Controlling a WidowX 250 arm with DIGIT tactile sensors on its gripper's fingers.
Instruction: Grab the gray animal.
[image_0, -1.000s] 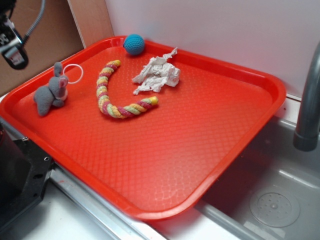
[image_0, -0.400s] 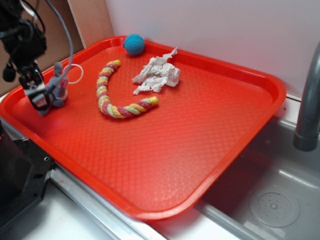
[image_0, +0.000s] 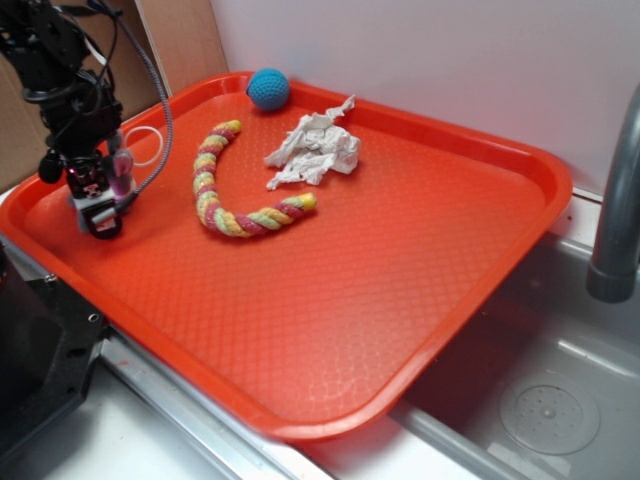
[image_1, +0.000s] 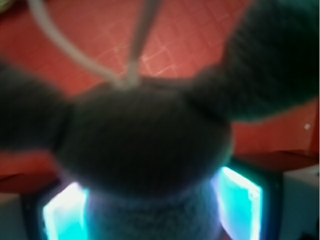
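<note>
The gripper (image_0: 100, 200) stood down on the red tray (image_0: 400, 260); its fingers (image_1: 240, 200) flanked the gray animal (image_1: 145, 150). Whether they pinched it, I could not tell.

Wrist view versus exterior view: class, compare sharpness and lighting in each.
Wrist view: the gray animal fills the frame, dark and badly blurred; cyan-white glare glows on either side of it. Exterior view: evenly lit and sharp, the red tray showing soft sheen, the end effector crisp.
</note>
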